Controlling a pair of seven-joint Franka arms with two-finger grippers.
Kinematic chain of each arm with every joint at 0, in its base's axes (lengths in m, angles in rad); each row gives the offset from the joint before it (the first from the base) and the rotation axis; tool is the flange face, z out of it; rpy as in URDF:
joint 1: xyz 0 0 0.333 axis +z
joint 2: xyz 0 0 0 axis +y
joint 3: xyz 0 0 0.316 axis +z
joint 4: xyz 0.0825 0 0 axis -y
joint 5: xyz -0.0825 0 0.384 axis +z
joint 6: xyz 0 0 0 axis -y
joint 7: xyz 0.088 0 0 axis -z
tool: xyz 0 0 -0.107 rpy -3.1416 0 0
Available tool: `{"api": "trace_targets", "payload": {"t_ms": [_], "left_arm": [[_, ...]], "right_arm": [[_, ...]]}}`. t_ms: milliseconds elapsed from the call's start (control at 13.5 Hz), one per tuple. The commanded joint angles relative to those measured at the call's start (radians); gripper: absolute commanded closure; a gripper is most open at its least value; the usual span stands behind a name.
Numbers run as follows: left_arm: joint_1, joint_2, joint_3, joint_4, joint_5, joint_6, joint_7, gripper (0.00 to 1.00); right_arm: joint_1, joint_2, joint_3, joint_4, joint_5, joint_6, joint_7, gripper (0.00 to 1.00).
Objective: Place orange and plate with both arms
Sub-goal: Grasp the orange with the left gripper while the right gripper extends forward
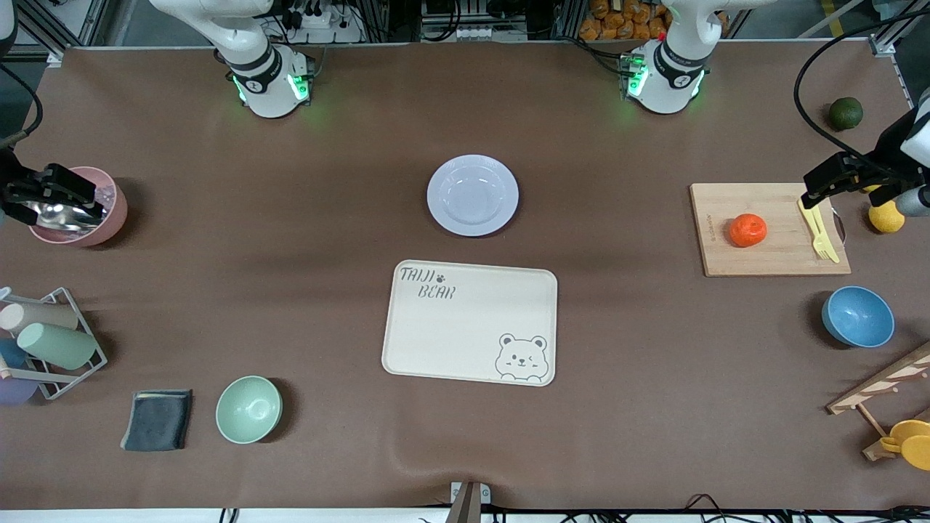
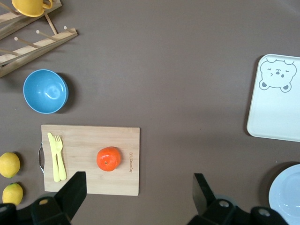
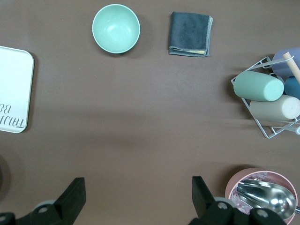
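The orange lies on a wooden cutting board toward the left arm's end of the table. The pale lavender plate sits mid-table, bare. My left gripper hangs open and holds nothing, high over the board's outer end beside the orange. Over a pink bowl at the right arm's end of the table, my right gripper also stands open with nothing between its fingers.
A cream bear tray lies nearer the camera than the plate. Yellow cutlery rests on the board. A lemon, a dark green fruit, a blue bowl, a green bowl, a grey cloth and a cup rack ring the edges.
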Motion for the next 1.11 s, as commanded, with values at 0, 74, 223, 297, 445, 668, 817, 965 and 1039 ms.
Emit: {"api": "trace_targets", "payload": {"t_ms": [0, 74, 223, 297, 445, 668, 817, 965, 1039], "left_arm": [[0.006, 0.006, -0.002, 0.013, -0.009, -0.022, 0.018, 0.0], [0.007, 0.012, -0.002, 0.022, 0.0, -0.025, 0.015, 0.0], [0.006, 0.035, 0.001, 0.049, 0.0, -0.026, 0.013, 0.0], [0.009, 0.04, 0.001, 0.057, 0.005, -0.031, 0.013, 0.0], [0.018, 0.047, 0.002, 0.001, 0.012, -0.043, 0.004, 0.0], [0.08, 0.041, -0.001, -0.143, 0.02, 0.047, 0.01, 0.0], [0.12, 0.017, -0.001, -0.302, 0.022, 0.162, 0.01, 0.0], [0.168, 0.008, -0.002, -0.444, 0.038, 0.295, 0.018, 0.0], [0.176, 0.015, -0.002, -0.499, 0.071, 0.359, 0.018, 0.0]], "right_arm": [[-0.002, 0.011, 0.001, 0.021, -0.015, -0.006, -0.013, 0.0], [-0.003, 0.012, 0.001, 0.021, -0.013, -0.004, -0.013, 0.0], [-0.002, 0.02, 0.001, 0.021, -0.009, -0.009, -0.013, 0.0], [0.001, 0.02, 0.001, 0.02, -0.009, -0.012, -0.013, 0.0], [0.004, 0.02, 0.001, 0.017, -0.009, -0.009, -0.008, 0.0], [0.003, 0.022, 0.002, 0.015, -0.003, -0.01, -0.008, 0.0], [0.004, 0.029, 0.002, 0.014, -0.001, -0.013, -0.008, 0.0], [0.007, 0.034, 0.004, 0.009, 0.022, -0.016, -0.007, 0.0], [0.003, 0.038, 0.004, -0.002, 0.064, -0.019, -0.007, 0.0]]}}
